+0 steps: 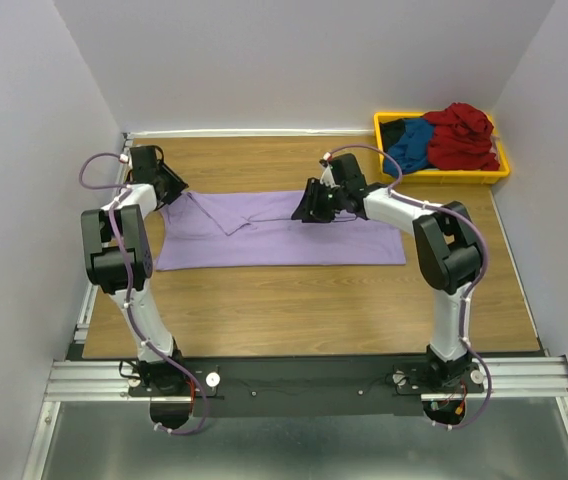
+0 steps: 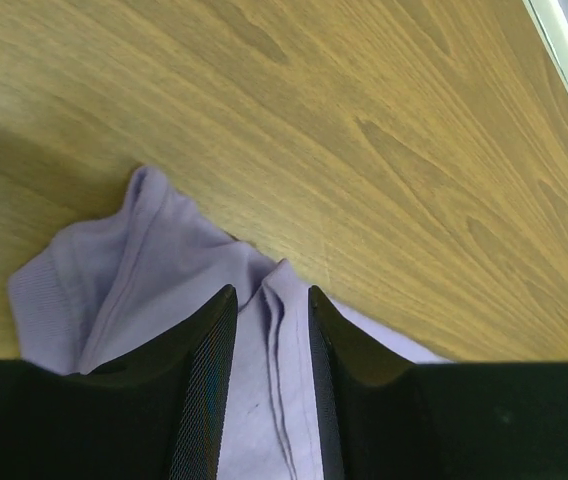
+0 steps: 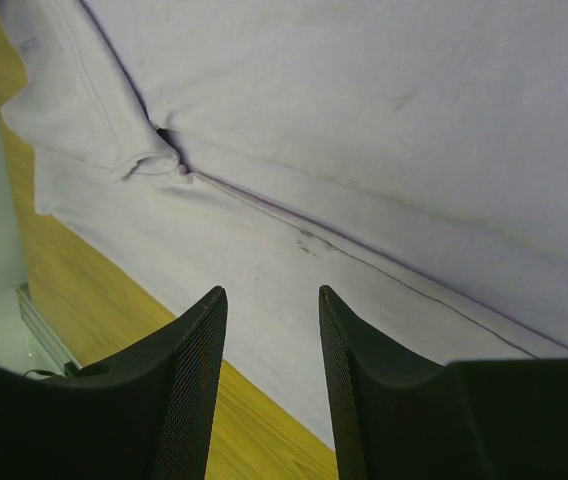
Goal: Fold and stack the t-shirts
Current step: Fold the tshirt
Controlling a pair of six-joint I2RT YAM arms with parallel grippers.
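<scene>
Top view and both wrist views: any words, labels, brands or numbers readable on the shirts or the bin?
None readable. The lavender t-shirt is plain, no print or tag showing; the yellow bin and the shirts in it bear no lettering that shows.

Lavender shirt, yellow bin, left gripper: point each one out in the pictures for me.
lavender shirt (image 1: 294, 245), top external view, flat middle of its body.
yellow bin (image 1: 464, 176), top external view, its near rim.
left gripper (image 2: 271, 300), left wrist view, midway between its fingertips.
</scene>
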